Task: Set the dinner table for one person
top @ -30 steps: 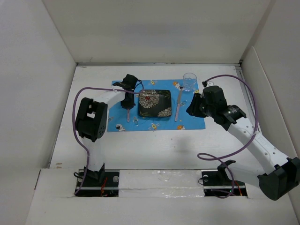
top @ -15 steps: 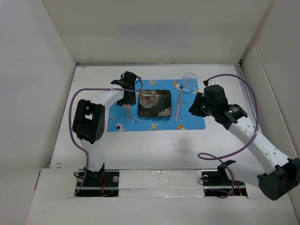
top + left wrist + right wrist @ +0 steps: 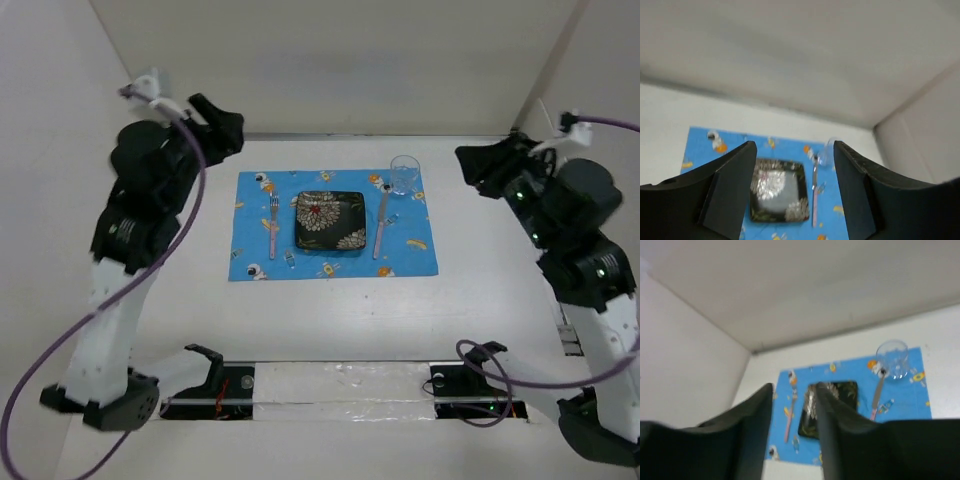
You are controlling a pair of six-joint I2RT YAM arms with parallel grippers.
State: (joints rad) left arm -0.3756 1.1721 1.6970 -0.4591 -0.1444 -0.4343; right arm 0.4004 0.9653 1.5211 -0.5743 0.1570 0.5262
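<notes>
White-walled dinner table carries a blue placemat in the middle: floral plate, fork on its left, knife on its right, glass at the mat's far right corner. Up high at the sides, the left gripper and right gripper hang well clear of the setting, fingers apart on both.

I see the bench as a large, flat, plain white surface, roughly square, lying level and boxed in by white walls on its far, left and right sides.

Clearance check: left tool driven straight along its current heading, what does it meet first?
Likely the white wall, ahead of the open fingers of the left tool; nothing nearer shows. Depth unclear.
</notes>
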